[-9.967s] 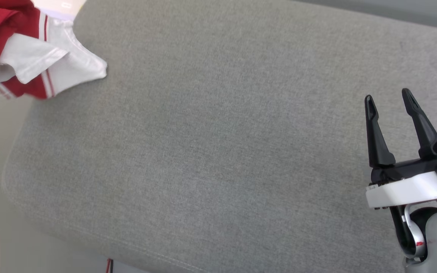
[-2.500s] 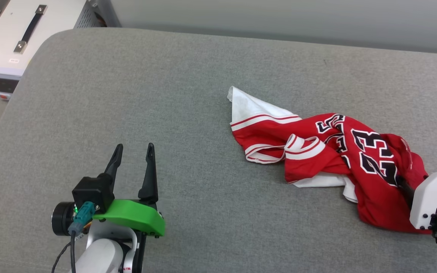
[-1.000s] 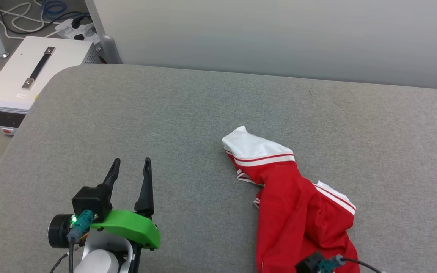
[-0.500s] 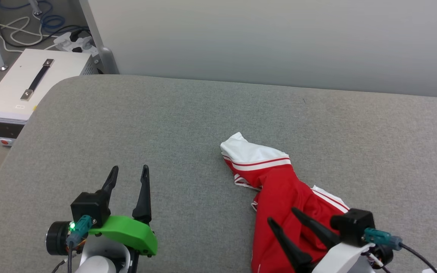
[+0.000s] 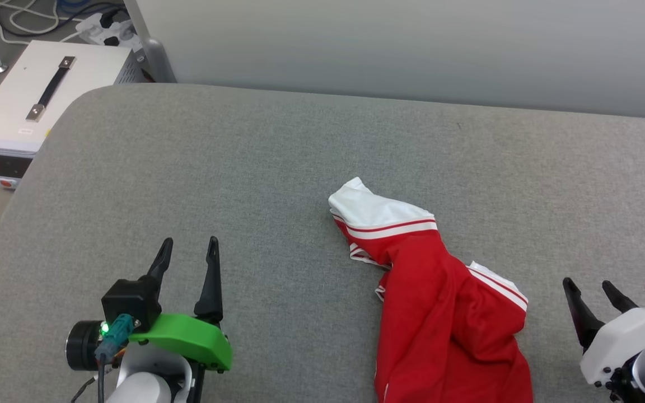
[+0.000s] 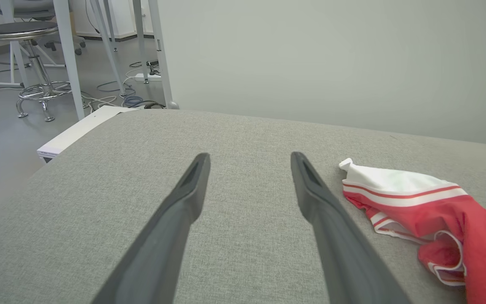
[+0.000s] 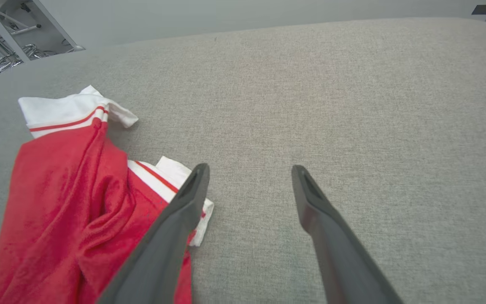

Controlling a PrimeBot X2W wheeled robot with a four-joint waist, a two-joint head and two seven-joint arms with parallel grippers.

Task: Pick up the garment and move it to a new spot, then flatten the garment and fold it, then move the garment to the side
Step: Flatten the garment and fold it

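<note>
The garment (image 5: pixel 440 313) lies bunched on the grey cushioned surface (image 5: pixel 277 168), a red body with a white striped sleeve pointing up-left; its lettering is hidden. It also shows at the right of the left wrist view, garment (image 6: pixel 428 207), and at the left of the right wrist view, garment (image 7: pixel 66 190). My left gripper (image 5: pixel 189 246) stands open at lower left, well left of the cloth, holding nothing. My right gripper (image 5: pixel 588 285) is open at lower right, just right of the cloth, with nothing between its fingers (image 7: pixel 184 202).
A white metal box with a black handle (image 5: pixel 31 95) stands off the surface's far-left corner, with cables (image 5: pixel 42 17) and table legs behind it. A pale wall (image 5: pixel 412 45) runs along the far edge. A stool (image 6: pixel 19 33) stands on the floor.
My right gripper let go of the garment, opened, and drew back to the right of it. The garment stays heaped where it dropped. The head camera shifted slightly.
</note>
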